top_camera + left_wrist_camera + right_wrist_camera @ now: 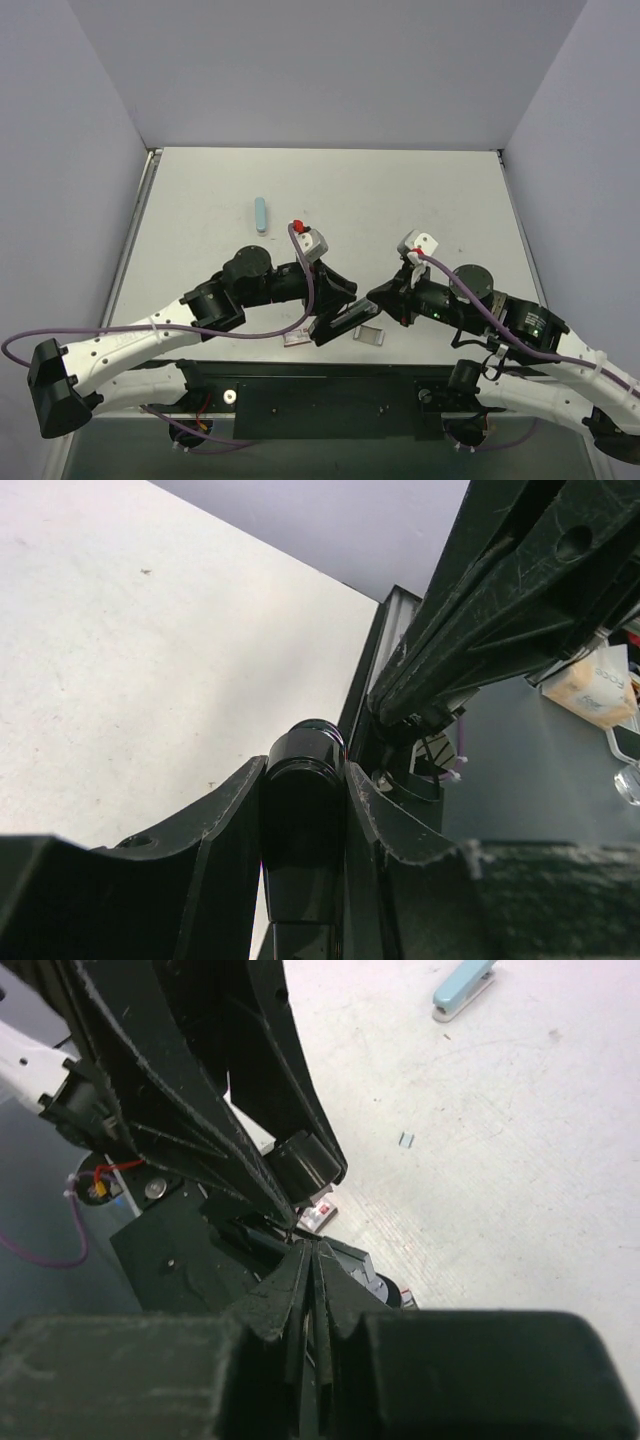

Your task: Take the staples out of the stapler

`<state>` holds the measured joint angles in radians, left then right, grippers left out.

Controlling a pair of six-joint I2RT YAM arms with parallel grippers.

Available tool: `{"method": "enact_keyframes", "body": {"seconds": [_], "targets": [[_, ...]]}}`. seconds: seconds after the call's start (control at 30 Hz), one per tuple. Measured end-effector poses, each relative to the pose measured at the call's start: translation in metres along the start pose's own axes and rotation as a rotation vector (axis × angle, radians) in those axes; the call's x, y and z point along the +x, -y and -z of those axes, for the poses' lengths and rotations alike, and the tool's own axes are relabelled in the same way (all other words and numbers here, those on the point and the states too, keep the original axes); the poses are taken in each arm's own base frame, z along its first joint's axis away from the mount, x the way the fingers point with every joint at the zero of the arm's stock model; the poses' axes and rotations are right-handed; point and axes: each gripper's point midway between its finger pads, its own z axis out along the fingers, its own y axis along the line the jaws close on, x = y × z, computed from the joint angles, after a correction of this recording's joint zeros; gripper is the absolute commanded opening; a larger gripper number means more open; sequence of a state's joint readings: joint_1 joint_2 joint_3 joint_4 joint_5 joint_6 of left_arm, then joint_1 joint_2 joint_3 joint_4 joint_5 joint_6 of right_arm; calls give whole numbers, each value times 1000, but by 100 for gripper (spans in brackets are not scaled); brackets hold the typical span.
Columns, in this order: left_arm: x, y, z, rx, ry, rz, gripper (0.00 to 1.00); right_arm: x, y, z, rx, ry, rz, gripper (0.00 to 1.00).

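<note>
My left gripper (333, 316) is shut on the black stapler (350, 320) and holds it near the table's front edge. In the left wrist view the fingers (225, 830) clamp the stapler's rounded black body (303, 800) from both sides. My right gripper (380, 297) meets the stapler from the right. In the right wrist view its jaws (312, 1260) are pressed together on a thin dark part of the stapler (300, 1165). One tiny silvery staple piece (406, 1140) lies on the table. No other staples show.
A small red-and-white box (297, 340) lies by the front edge, also in the right wrist view (318, 1217). A small grey piece (372, 336) lies right of it. A light blue object (261, 214) lies further back (463, 987). Walls enclose the table.
</note>
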<state>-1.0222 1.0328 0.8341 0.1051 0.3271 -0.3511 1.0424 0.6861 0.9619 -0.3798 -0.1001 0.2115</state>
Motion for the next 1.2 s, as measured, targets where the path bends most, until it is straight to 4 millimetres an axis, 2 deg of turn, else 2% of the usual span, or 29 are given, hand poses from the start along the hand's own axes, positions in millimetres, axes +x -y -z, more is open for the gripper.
{"method": "enact_keyframes", "body": {"seconds": [0.13,0.43,0.6,0.97,1.2], "targets": [[-4,-8,-3,-44,11,0,0,-2,11,-16,66,30,-27,0],[-12,-15,-8,-88,33,0,0,19,38,-50,215,21,-81,0],[-11,-22,-10,-127,35,4,0,22,49,-58,271,54,-100,0],[-17,-44,-16,-230,77,0,0,64,83,-75,385,53,-153,0],[-21,-57,-25,-287,108,-10,0,74,97,-81,413,83,-190,0]]}}
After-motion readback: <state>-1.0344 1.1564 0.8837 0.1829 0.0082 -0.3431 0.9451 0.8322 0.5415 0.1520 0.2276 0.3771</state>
